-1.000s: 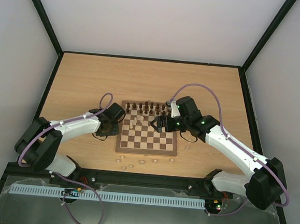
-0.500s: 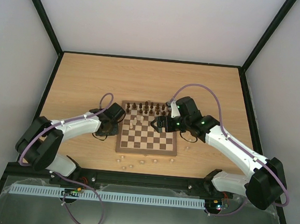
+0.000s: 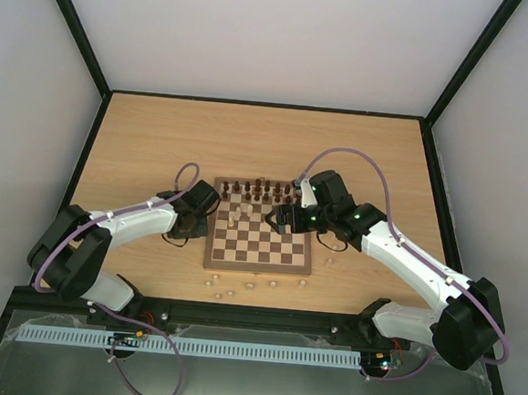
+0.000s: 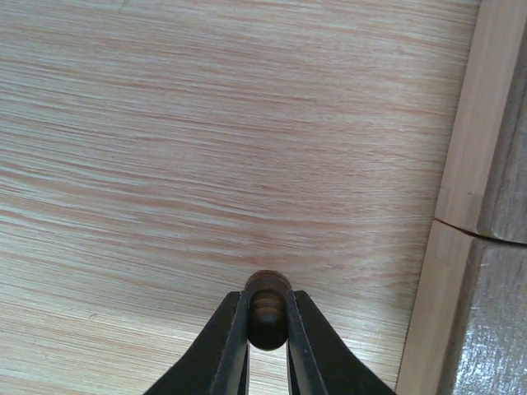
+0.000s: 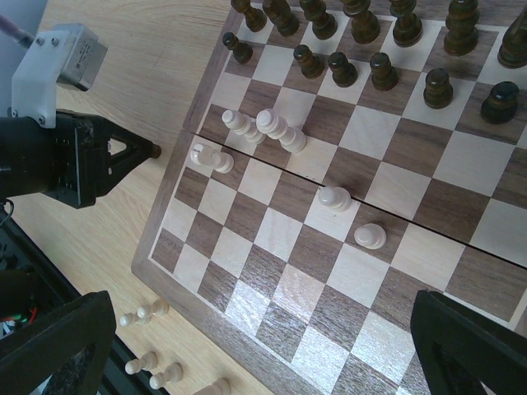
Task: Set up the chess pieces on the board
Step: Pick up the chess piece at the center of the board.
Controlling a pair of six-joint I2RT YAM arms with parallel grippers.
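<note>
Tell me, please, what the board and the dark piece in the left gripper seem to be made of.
Board: wood, apparently, with a glossy varnish; grain streaks the squares and the near ones glare. Dark piece: probably turned wood stained dark brown, slightly shiny; ringed profile.

This looks like a robotics lab test cell, not a home or office: a pale wood-grain desk (image 3: 158, 143) is boxed in on three sides by plain white panels (image 3: 259, 32) set in a black frame (image 3: 76, 27). Two white-and-black robot arms, left (image 3: 125, 223) and right (image 3: 405, 259), are bolted to a dark rail (image 3: 254, 318) at its near edge, with purple cables (image 3: 359, 155) looped over them. A slotted grey strip (image 3: 188, 346), probably cable ducting, runs along the front.
</note>
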